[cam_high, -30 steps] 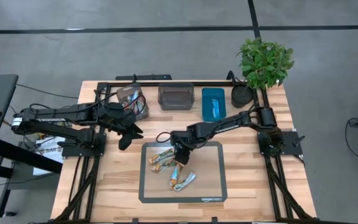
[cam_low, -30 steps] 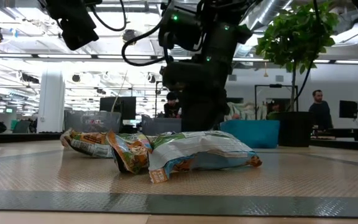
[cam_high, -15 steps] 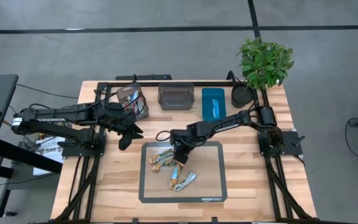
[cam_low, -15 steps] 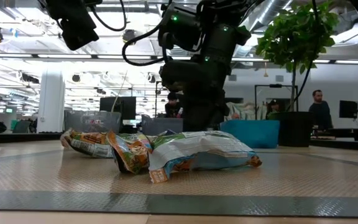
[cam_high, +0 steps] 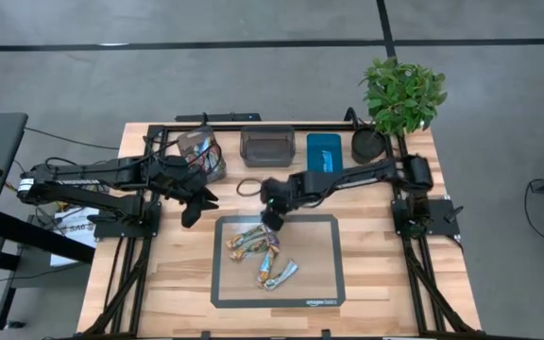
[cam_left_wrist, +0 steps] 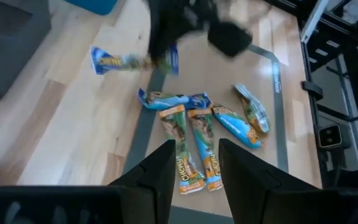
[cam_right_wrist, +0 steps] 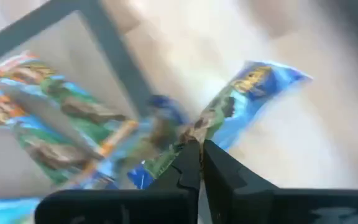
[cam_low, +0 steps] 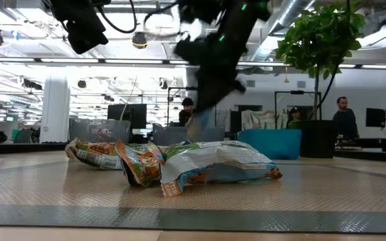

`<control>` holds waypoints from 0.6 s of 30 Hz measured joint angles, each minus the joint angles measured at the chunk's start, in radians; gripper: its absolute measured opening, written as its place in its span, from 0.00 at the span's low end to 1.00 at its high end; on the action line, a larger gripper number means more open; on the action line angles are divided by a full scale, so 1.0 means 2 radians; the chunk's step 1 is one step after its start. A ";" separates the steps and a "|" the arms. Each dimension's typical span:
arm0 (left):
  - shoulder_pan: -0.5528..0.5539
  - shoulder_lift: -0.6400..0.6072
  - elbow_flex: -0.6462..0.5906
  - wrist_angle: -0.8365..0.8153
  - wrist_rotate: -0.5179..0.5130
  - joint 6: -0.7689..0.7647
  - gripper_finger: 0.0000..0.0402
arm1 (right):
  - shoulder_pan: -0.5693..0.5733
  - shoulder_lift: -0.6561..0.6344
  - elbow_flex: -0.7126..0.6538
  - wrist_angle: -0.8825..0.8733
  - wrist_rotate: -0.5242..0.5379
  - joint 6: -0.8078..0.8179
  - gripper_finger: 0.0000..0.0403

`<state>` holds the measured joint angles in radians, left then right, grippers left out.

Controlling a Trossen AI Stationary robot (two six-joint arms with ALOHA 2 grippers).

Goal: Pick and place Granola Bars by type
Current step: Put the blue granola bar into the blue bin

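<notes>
Several Granola Bars (cam_left_wrist: 207,146) lie flat in a loose heap on the grey mat (cam_high: 324,283); in the low view they show as a pile (cam_low: 179,164). My right gripper (cam_right_wrist: 197,144) hangs above the mat's far edge (cam_high: 272,217), shut on one blue bar (cam_left_wrist: 126,61). My left gripper (cam_left_wrist: 196,146) hovers open and holds nothing, left of the mat's far corner (cam_high: 195,203). My right gripper pinches the blue bar between its two fingers, on the wrapper nearer one end (cam_right_wrist: 213,124); the longer part (cam_left_wrist: 114,60) sticks out to one side. The fingers come from above, across the bar. The bar hangs roughly level, lifted clear of the mat.
Along the far edge stand a clear container with bars in it (cam_high: 201,151), a grey bin (cam_high: 267,146) and a blue bin (cam_high: 324,156). A black pot (cam_high: 366,146) and a plant (cam_high: 402,94) fill the far right corner. People show in the room behind (cam_low: 340,114).
My right gripper has risen from the heap on the mat and swung toward the far edge, carrying the blue bar up with it. That bar is now lifted clear; the other bars have stayed where they were.
</notes>
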<state>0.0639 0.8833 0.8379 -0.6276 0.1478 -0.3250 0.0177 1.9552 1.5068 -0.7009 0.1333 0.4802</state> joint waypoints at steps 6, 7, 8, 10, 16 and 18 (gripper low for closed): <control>0.000 0.000 0.000 0.048 -0.043 0.014 0.28 | -0.041 -0.077 0.008 -0.040 0.097 -0.016 0.00; 0.000 0.000 0.000 0.061 -0.054 0.019 0.28 | -0.052 -0.086 0.009 -0.054 0.111 -0.010 0.00; 0.000 0.000 0.000 0.077 -0.067 0.025 0.28 | -0.064 -0.094 0.009 -0.072 0.123 -0.005 0.00; 0.000 0.000 0.000 0.107 -0.104 0.043 0.28 | -0.088 -0.106 0.008 -0.109 0.137 -0.001 0.00; 0.002 0.000 0.000 0.139 -0.267 0.062 0.28 | -0.159 -0.109 0.008 -0.166 0.137 0.000 0.00; 0.004 0.000 0.000 0.145 -0.298 0.062 0.28 | -0.181 -0.099 0.008 -0.189 0.128 0.008 0.00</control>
<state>0.0727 0.8840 0.8379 -0.3378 -0.4479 -0.2016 -0.3450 1.7563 1.5227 -1.0788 0.3902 0.4953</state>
